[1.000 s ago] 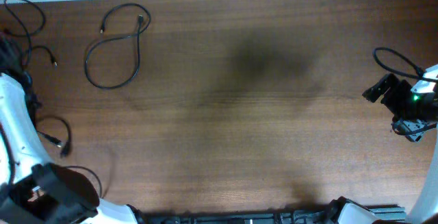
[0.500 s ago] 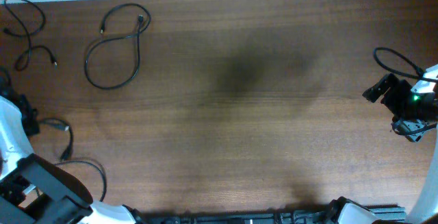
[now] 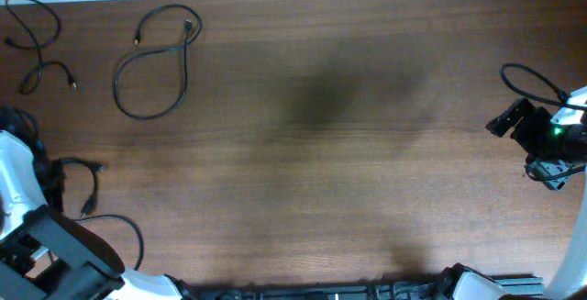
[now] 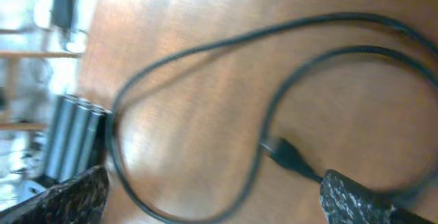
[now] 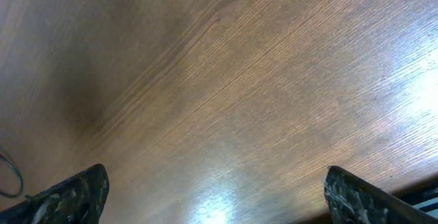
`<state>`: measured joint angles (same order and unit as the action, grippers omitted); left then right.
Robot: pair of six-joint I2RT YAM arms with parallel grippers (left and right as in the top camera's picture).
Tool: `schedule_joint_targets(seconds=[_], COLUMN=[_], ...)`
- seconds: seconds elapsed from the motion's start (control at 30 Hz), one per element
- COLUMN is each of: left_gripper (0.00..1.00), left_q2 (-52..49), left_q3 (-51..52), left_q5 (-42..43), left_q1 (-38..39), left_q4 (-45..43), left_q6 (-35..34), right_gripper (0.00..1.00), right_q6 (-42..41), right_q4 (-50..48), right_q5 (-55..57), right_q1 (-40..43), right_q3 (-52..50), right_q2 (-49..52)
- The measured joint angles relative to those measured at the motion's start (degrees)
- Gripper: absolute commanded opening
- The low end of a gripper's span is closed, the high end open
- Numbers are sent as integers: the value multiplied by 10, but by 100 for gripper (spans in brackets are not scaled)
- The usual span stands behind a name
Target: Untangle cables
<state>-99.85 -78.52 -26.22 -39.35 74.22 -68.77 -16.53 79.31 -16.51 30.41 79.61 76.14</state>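
Note:
Three separate black cables lie at the table's left side. A thin one sits in the far corner, and a looped one lies beside it. The third cable curls next to my left arm; in the left wrist view this cable shows its small plug flat on the wood. My left gripper hangs open over it, and part of the loop runs between the spread fingers without being held. My right gripper is open at the right edge, over bare wood, with nothing between its fingers.
The wooden table stretches wide between the two arms. A thicker black wire loops off the right arm itself. Arm bases and a dark rail line the near edge. The table's far edge meets a white wall.
My left gripper has opened and let go of the cable by the left arm. That cable now lies spread out on the wood, its loop lower and wider. The right arm has not moved.

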Motion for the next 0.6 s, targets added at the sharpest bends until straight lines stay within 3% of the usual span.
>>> schedule_joint_targets(seconds=[0.23, 0.27, 0.3, 0.37, 0.4, 0.47, 0.6], left_gripper=[91, 87, 72, 68, 72, 82, 75], left_q2=[0, 0, 0, 0, 0, 0, 1], left_q3=[136, 144, 148, 150, 152, 165, 224], left_q5=[-93, -99, -104, -110, -112, -110, -34], left_q1=[-37, -55, -72, -99, -112, -136, -150], left_q4=[-66, -70, -73, -83, -98, -147, -326], left_q6=[4, 4, 4, 6, 15, 55, 238], right_gripper=[99, 99, 99, 99, 99, 99, 99], right_q6=[0, 0, 0, 0, 0, 0, 0], right_q4=[0, 0, 0, 0, 0, 0, 0], right_q5=[0, 0, 0, 0, 0, 0, 0], right_q1=[0, 0, 0, 0, 0, 0, 0], right_q3=[0, 0, 0, 0, 0, 0, 0], right_q2=[0, 0, 0, 0, 0, 0, 0])
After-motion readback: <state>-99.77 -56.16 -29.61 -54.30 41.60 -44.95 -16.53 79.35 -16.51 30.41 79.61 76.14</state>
